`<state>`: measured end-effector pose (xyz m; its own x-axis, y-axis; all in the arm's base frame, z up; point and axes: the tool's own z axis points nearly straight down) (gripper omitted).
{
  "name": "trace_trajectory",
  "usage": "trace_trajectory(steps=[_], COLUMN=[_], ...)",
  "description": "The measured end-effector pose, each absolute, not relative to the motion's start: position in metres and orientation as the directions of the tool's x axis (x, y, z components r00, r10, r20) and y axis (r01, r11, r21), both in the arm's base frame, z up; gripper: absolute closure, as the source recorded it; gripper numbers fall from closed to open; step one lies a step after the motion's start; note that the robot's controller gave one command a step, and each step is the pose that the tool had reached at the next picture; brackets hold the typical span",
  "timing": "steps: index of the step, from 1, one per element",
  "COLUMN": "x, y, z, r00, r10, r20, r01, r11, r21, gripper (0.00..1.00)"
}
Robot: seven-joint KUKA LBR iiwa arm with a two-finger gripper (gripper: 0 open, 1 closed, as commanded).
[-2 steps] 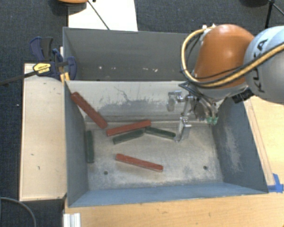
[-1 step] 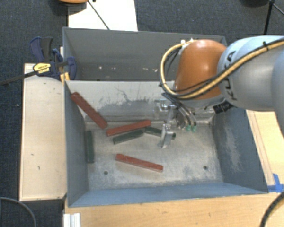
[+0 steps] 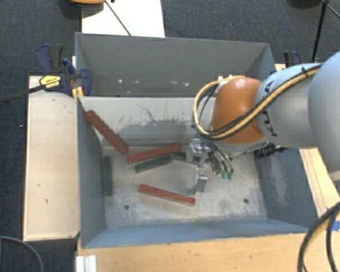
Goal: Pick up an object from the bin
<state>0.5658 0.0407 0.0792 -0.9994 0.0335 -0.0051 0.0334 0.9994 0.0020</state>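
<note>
The arm [image 3: 317, 106] reaches into the grey bin [image 3: 170, 61] from the right, its orange cover [image 3: 238, 112] sitting above the pincer [image 3: 200, 187], which points down toward the bin floor. Whether the pincer is released or clenched cannot be told, and nothing is seen held in it.

Just below and to the left of the pincer lies a flat red-brown bar [image 3: 166, 195]; its right end is right at the pincer tip, though contact cannot be made out. Left of the pincer and a little farther back, a second red-brown bar [image 3: 154, 153] and a dark green bar [image 3: 154, 163] lie side by side, close together. Well to the left, a second dark green bar [image 3: 106, 175] lies along the bin's left wall. Farther back on that side, a third red-brown bar [image 3: 106, 131] slants in the far left corner.
</note>
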Motion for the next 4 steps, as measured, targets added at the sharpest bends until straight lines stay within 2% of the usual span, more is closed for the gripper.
trace_trajectory(steps=[1, 2, 3, 4], x=[0.570, 0.535, 0.494, 0.502], y=[0.035, 0.045, 0.058, 0.072], z=[0.064, 0.085, 0.093, 0.070], r00=[-1.000, -0.999, -1.000, -0.995], r10=[0.011, 0.044, 0.002, 0.100], r20=[-0.002, -0.002, -0.001, -0.002], r01=[0.011, 0.044, 0.002, 0.100], r11=[1.000, 0.999, 1.000, 0.995], r21=[0.000, 0.001, 0.001, 0.001], gripper=[0.00, 0.00, 0.00, 1.00])
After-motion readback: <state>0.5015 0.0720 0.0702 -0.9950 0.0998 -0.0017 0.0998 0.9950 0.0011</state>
